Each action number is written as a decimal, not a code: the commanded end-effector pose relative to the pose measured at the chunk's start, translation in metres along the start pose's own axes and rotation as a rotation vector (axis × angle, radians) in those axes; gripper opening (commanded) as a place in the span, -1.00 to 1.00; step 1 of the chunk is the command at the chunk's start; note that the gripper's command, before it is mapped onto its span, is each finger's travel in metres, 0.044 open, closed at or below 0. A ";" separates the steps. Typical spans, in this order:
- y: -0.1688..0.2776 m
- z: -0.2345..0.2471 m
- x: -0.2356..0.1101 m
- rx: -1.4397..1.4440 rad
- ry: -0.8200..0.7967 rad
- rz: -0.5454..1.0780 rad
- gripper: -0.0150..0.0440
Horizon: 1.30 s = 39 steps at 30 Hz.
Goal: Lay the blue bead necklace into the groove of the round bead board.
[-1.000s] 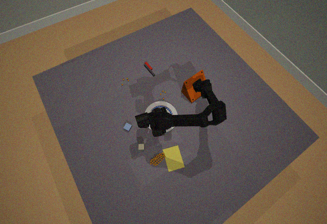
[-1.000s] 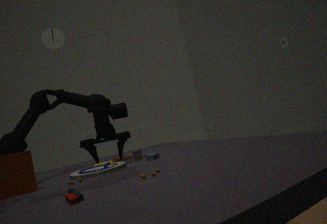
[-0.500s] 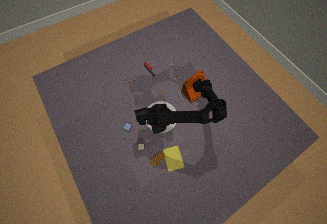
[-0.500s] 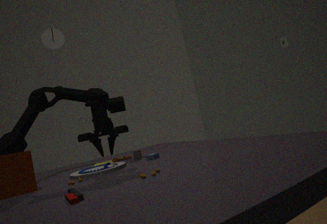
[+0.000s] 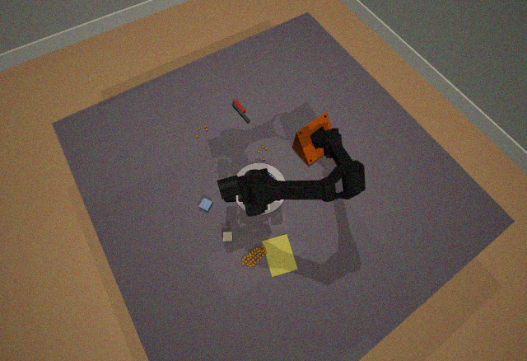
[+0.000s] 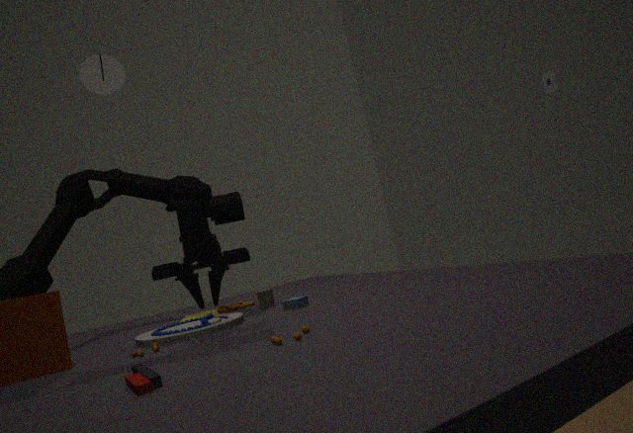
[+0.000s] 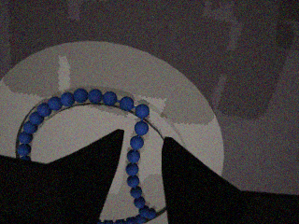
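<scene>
The blue bead necklace (image 7: 135, 155) is straddled near the round bead board (image 7: 196, 121) rim by the half-closed, ungrasping gripper (image 7: 142, 161).

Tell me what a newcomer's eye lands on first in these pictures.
The blue necklace curving around the white board at mid-mat, seen closest from the wrist. The black tool hangs just above the board with its fingers astride the strand, partly closed and gripping nothing. After that, the orange base behind the board and the yellow sheet in front stand out.
</scene>
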State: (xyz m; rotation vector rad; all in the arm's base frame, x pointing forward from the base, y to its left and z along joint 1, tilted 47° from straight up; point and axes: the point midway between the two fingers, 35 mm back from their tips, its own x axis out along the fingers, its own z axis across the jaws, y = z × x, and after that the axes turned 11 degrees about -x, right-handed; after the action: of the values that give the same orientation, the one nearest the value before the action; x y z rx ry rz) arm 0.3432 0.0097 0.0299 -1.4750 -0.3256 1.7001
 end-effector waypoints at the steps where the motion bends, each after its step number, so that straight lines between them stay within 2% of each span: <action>1: 0.000 0.001 0.008 0.005 -0.003 -0.003 -0.08; 12: 0.000 0.002 0.021 0.005 -0.005 -0.003 -0.08; 17: 0.000 0.002 0.018 0.000 -0.004 0.001 -0.49; 39: 0.000 0.002 0.018 0.000 -0.004 0.001 -0.49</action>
State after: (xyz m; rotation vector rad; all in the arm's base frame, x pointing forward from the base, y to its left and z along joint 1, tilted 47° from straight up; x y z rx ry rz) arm 0.3427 0.0229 0.0180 -1.4721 -0.3270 1.7033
